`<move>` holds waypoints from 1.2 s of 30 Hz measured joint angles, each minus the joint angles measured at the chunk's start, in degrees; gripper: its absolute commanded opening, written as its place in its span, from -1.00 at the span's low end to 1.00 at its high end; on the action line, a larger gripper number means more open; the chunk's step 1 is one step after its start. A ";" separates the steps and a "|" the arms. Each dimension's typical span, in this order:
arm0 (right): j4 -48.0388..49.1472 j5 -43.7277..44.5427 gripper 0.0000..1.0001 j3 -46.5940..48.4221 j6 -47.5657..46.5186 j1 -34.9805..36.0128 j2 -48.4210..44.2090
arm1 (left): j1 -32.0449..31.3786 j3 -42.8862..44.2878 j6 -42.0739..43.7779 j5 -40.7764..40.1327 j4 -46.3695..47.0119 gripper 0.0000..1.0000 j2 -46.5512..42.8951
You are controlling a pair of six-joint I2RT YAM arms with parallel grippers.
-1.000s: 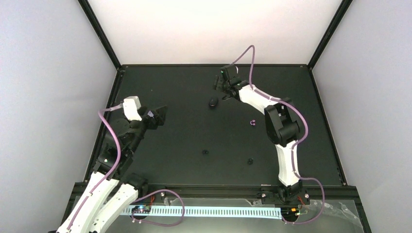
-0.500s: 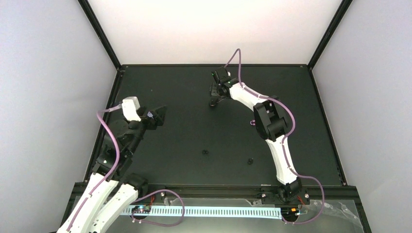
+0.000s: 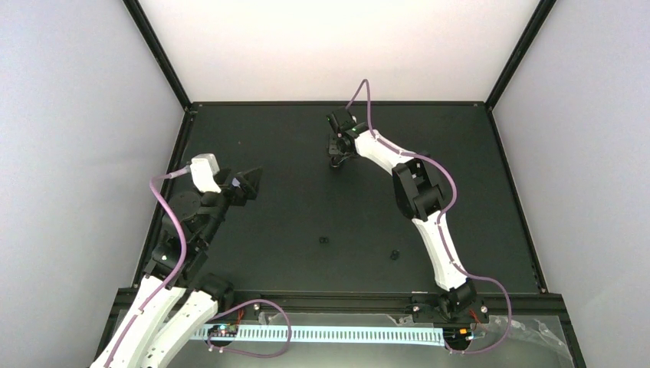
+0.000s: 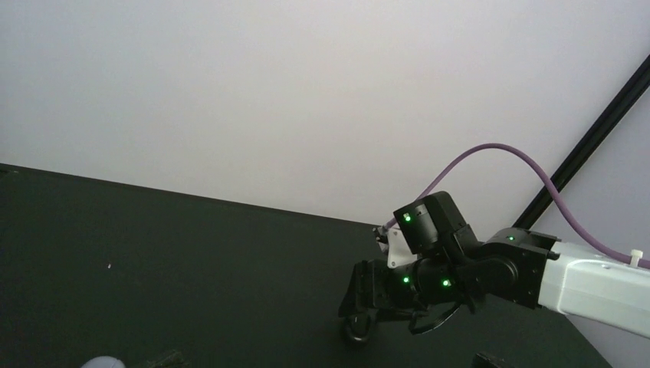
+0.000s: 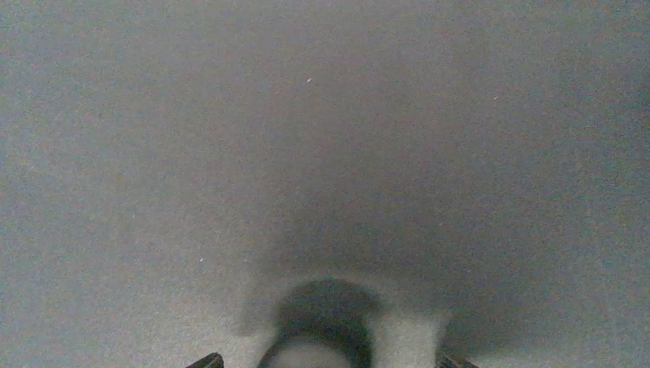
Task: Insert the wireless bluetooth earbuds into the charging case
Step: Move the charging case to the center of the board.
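The right gripper (image 3: 336,156) is hanging low over the small, rounded, dark grey-purple charging case (image 5: 326,307). The case is lying on the matte black table (image 3: 306,207), toward 12 o'clock from its centre. The fingertips (image 5: 207,361) are standing apart at the case's 9 and 3 o'clock sides, with a gap on each side, and are gripping nothing. The left gripper (image 3: 247,182) is hovering near the table's 9 o'clock edge, its fingers spread wide and empty. Two tiny black ring-like bits (image 3: 323,240) are lying toward 6 o'clock.
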 measured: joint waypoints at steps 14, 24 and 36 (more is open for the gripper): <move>-0.92 2.03 0.22 -2.47 -3.65 0.81 -1.11 | -0.11 0.00 0.09 0.00 0.00 0.97 0.00; -0.39 2.47 0.18 -6.56 -6.23 0.85 -3.58 | -0.13 0.00 0.15 0.00 -0.02 0.98 0.00; -2.40 0.48 0.03 -5.01 -10.25 0.87 -3.41 | -0.13 0.00 0.17 0.00 0.00 0.97 0.00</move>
